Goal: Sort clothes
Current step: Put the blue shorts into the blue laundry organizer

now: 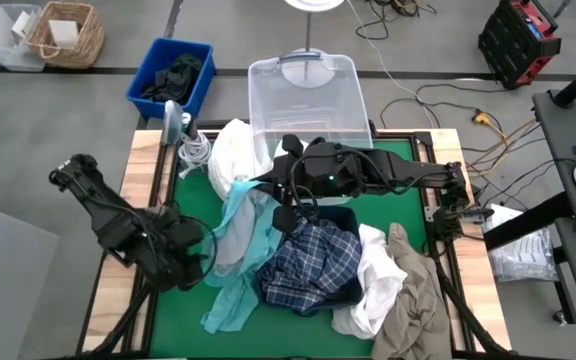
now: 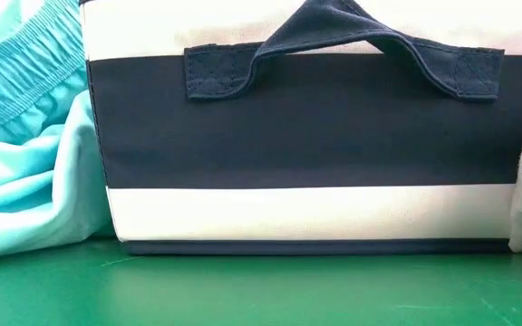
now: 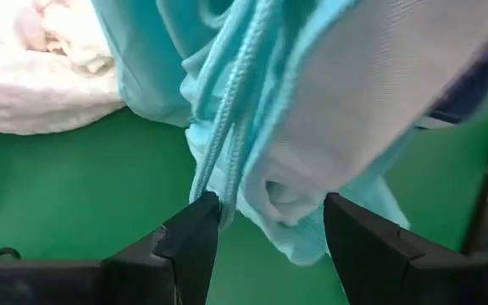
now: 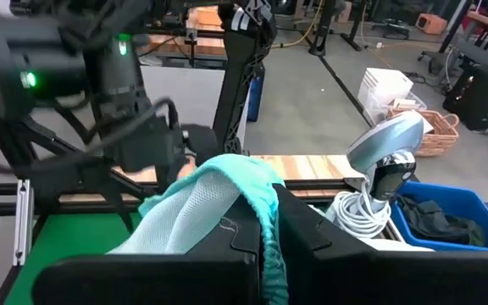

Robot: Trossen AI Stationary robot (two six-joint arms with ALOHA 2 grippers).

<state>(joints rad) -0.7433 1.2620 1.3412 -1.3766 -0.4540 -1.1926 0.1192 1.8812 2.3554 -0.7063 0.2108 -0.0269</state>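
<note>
Right gripper [image 4: 265, 246] is pinching the teal garment [image 4: 214, 203] tight between its fingers and holding it up above the middle of the green table [image 1: 408, 215]; left gripper [image 3: 265, 233] is sitting with its fingers spread around the hanging teal fabric and drawstring, not clenched on them; the plaid garment [image 1: 313, 262] is lying in the navy box [image 2: 306, 136]; white clothes [image 1: 376, 280] and a khaki piece [image 1: 413, 300] are lying beside it.
</note>
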